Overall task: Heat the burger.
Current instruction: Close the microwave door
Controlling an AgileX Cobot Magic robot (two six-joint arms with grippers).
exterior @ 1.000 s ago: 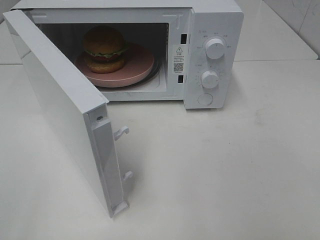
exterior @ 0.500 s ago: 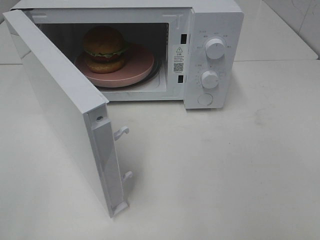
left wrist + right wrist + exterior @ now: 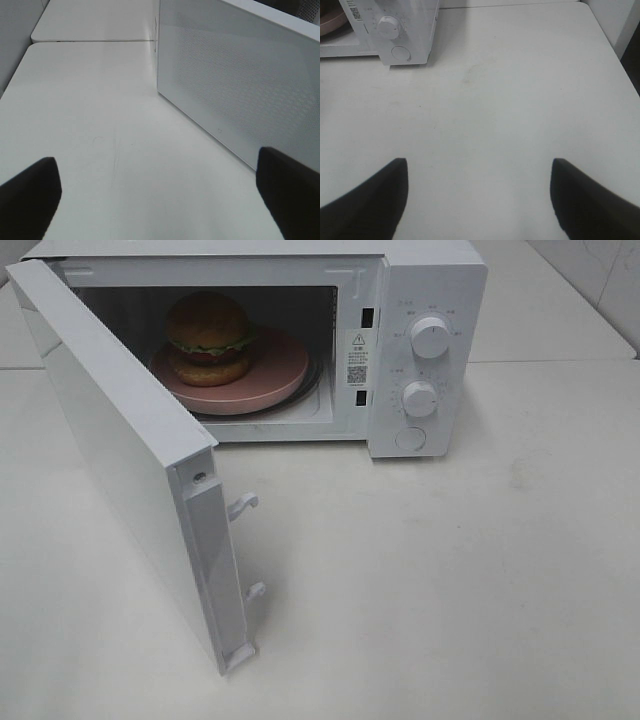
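Exterior high has the burger (image 3: 208, 338) on its plate (image 3: 288, 364) inside the microwave (image 3: 445, 285), door (image 3: 110, 430) wide open, and both my left pincer (image 3: 160, 192) and right pincer (image 3: 480, 200) hang spread and empty over the tabletop (image 3: 450, 570), I'd guess ready to shut it.

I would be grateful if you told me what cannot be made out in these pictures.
- Exterior high: print around the upper knob and lower knob is too small to read; the burger hides the pink plate's far rim.
- Left wrist: the open door hides the burger.
- Right wrist: the frame edge cuts off the microwave.
- Wrist views: left gripper and right gripper show only fingertips; edges cut the rest.
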